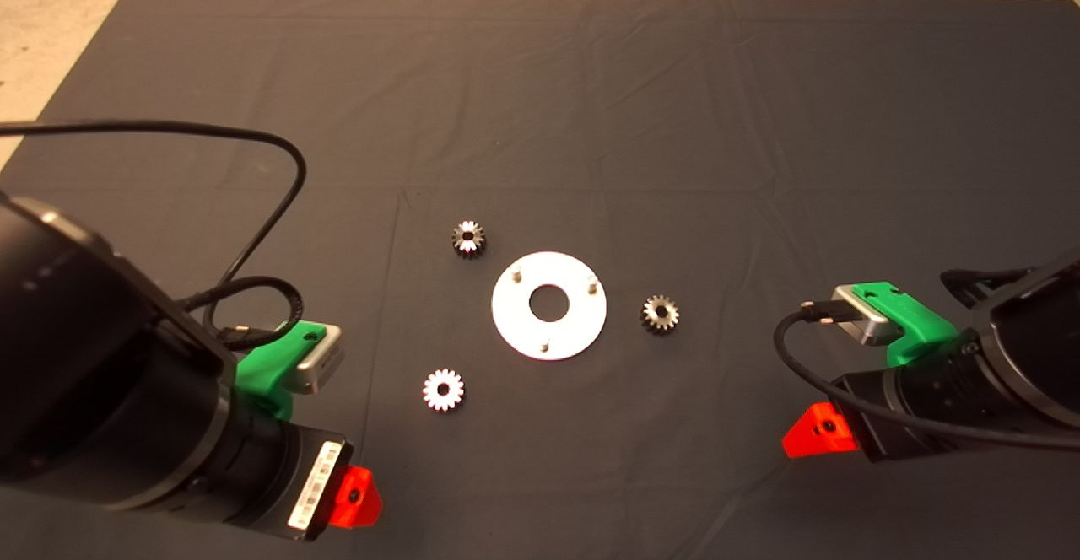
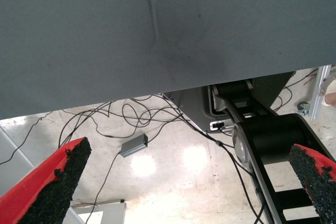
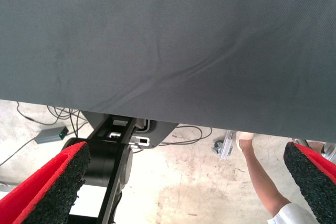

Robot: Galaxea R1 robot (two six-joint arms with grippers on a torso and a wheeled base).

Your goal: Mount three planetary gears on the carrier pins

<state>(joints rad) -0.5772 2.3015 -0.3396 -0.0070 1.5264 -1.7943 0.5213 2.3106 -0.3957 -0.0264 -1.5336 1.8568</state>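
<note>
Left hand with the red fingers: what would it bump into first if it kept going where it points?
Probably the dark mat's near edge, then the cable-strewn floor; depth is unclear.

Dark mat [image 1: 759, 121] (creased), floor cables [image 2: 131, 114]

A lab or workshop test bay: bare concrete floor [image 2: 173, 182] strewn with loose cables [image 2: 131, 114], a power brick [image 2: 133, 145], aluminium framing [image 2: 320, 90], and a dark mat [image 1: 591, 121] spread over the table
</note>
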